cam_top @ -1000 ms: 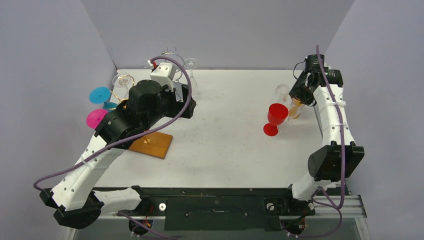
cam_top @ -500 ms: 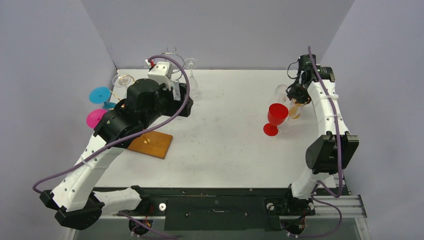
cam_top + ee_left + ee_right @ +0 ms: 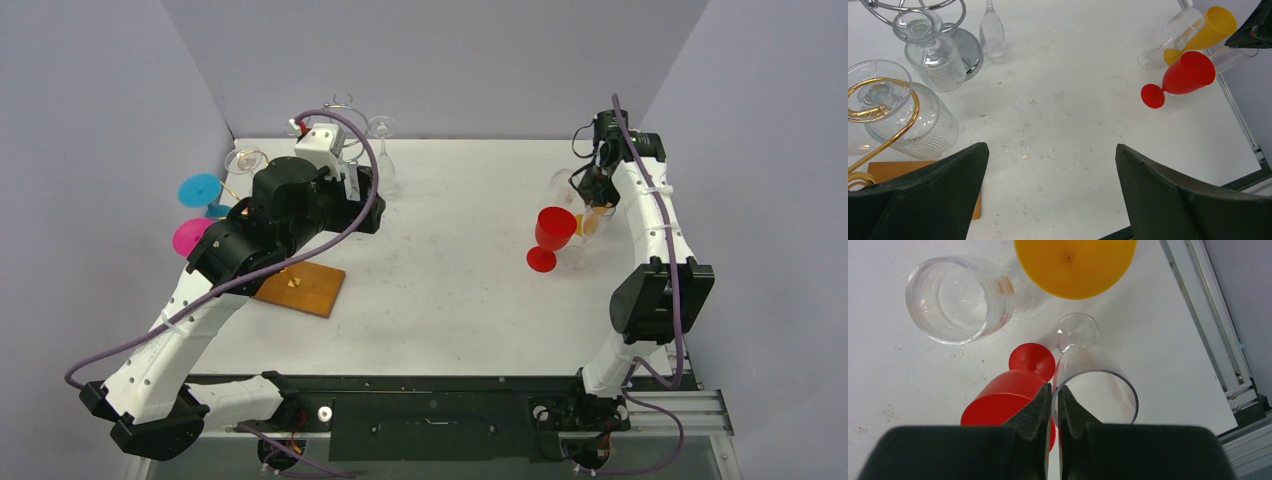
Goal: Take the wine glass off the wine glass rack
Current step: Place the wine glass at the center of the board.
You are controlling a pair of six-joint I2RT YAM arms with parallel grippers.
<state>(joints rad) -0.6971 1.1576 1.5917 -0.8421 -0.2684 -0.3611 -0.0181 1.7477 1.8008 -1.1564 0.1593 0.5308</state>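
Pinching one clear flute [image 3: 1095, 390]: right hand [image 3: 1054, 388]

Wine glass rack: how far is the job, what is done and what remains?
Done: red glass, yellow glass and a clear glass stand on the table. In hand: the right hand is shut, seemingly pinching the clear flute by its rim. To do: hanging glasses on the silver rack and gold rack; the left hand beside them is open, empty.

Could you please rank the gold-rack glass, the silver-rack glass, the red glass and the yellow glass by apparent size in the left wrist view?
1. The gold-rack glass, though it is nearest the camera.
2. The silver-rack glass.
3. The red glass and the yellow glass look about alike.
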